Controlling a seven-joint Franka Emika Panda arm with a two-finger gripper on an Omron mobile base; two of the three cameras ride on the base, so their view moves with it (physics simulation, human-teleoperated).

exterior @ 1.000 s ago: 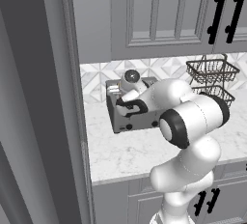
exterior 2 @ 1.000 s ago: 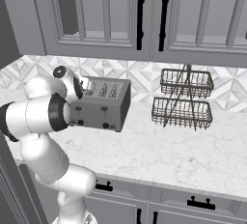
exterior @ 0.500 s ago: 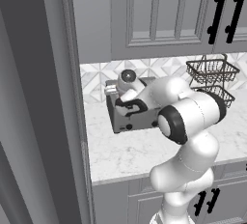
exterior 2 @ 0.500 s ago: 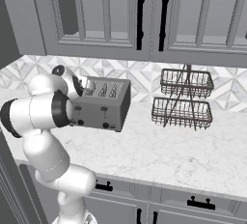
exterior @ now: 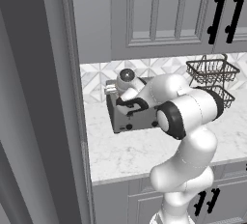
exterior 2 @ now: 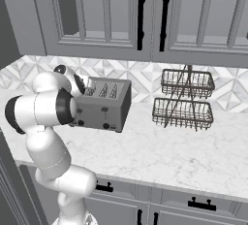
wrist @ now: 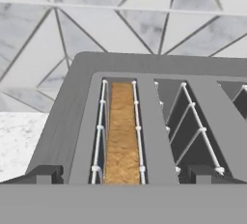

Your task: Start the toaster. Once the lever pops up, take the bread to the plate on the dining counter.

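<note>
Bread sits on edge in the leftmost slot of the toaster, long axis running front-to-back along the slot, w/ a tan grainy top edge btwn thin wire guides. Toaster is boxy grey metal on white marble counter, against the triangle-tile backsplash. Gripper hovers just over the toaster, jaws spread wide, holding nothing.

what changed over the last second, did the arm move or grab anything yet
The arm shifted a little: in the left base view its elbow rose slightly and its hand drew in over the toaster. Nothing was taken hold of or let go; the gripper stays open, poised above the slot holding the bread. The toaster, bread and wire baskets stayed where they were.
</note>
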